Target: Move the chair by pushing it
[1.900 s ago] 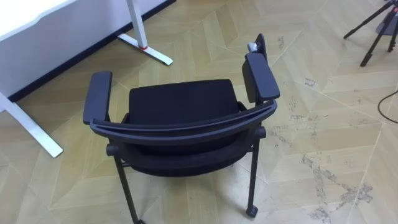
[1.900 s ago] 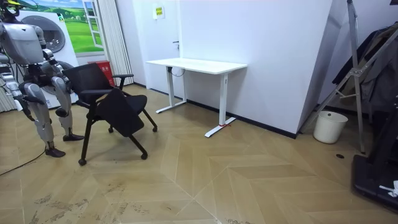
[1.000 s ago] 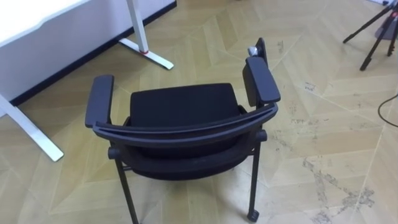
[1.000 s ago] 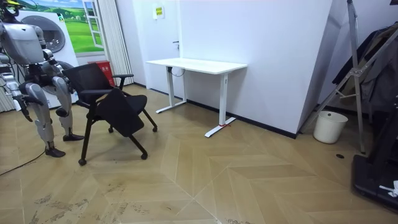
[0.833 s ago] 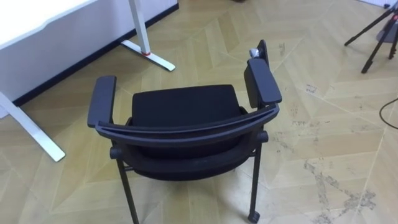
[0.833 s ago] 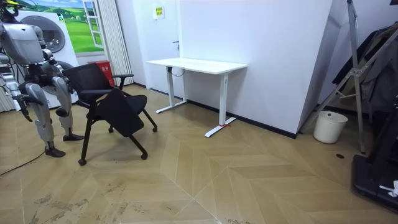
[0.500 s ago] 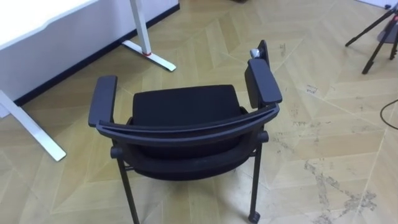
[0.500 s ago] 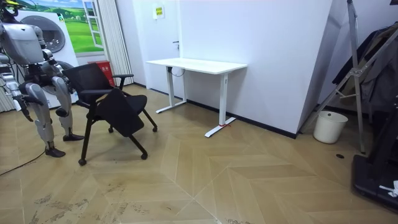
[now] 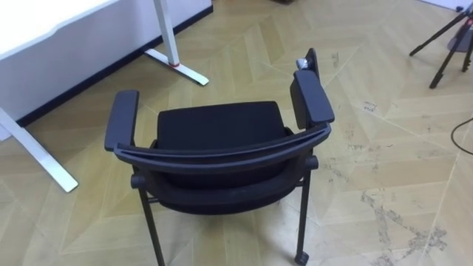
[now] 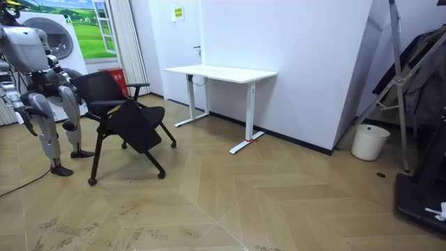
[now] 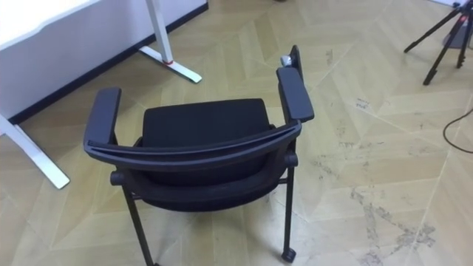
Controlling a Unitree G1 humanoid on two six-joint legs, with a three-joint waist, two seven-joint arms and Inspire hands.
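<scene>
Chair (image 9: 218,129): black armchair standing upright on the wood floor (image 9: 384,148), seen from behind and above in the eye views; its curved backrest rail (image 9: 222,154) lies nearest the camera, with the seat beyond it; the seat faces the desk (image 9: 44,22) and stands apart from it. In the room view the chair (image 10: 125,115) stands at the room view's left, directly in front of the robot, its back turned to the robot and its front turned to the room view's right.

Floor: pale herringbone parquet, with grey scuff marks to the right of the chair.

Desk: white top on white legs, against the white wall; one flat foot (image 9: 177,65) carries a small red mark and lies beyond the left armrest (image 9: 122,118), not touching it.

Tripod (image 9: 447,37): dark legs at the upper right of the eye view, well apart from the chair; a dark cable (image 9: 462,133) curves on the floor below it.

Bucket (image 10: 369,141): white, on the floor by the wall at the room view's right, far from the chair.

Chair details: the right armrest (image 9: 312,96) is padded and black, like the left; one caster (image 9: 300,258) shows under the rear right leg.

Right robot hand (image 10: 26,120): hangs low beside the robot's body, clear of the chair; it is open.
</scene>
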